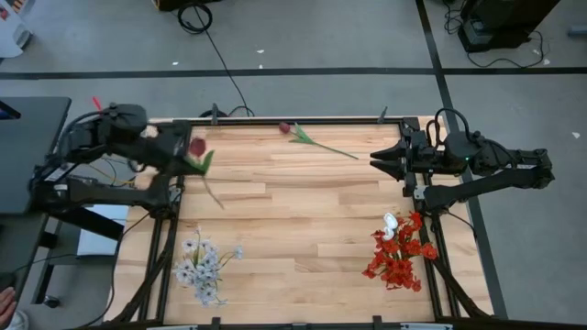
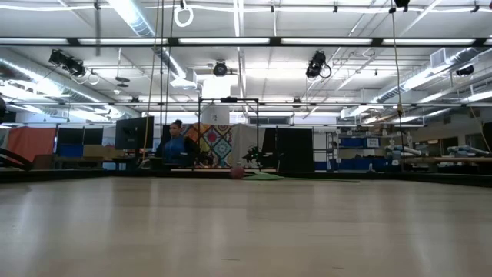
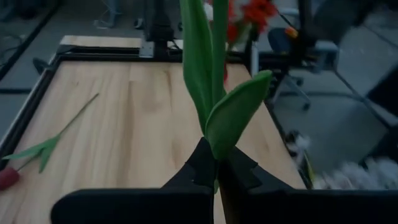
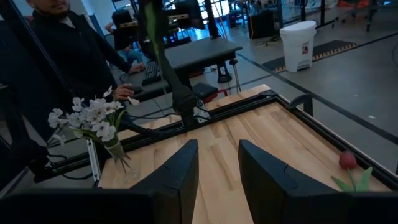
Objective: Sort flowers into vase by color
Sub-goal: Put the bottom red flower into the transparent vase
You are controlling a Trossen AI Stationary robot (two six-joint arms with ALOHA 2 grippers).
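Left hand is clamped on the green stem of a maroon tulip, holding it in the air over the bench's left edge toward the far side; the bud points away from the arm, the leaves stand up between the fingers, and the stem tail hangs down over the wood. At the near left corner of the bench a vase of white blossoms stands, and at the near right corner a second vase holds red blooms with one white flower at its far side. Right hand hovers farther back over the right edge, level with the left one, its fingers parted and holding nothing. Beyond both, near the far edge at the middle, a second maroon tulip lies flat on the wood, bud toward the left. Past the bench, a person in dark clothing sits at a desk.
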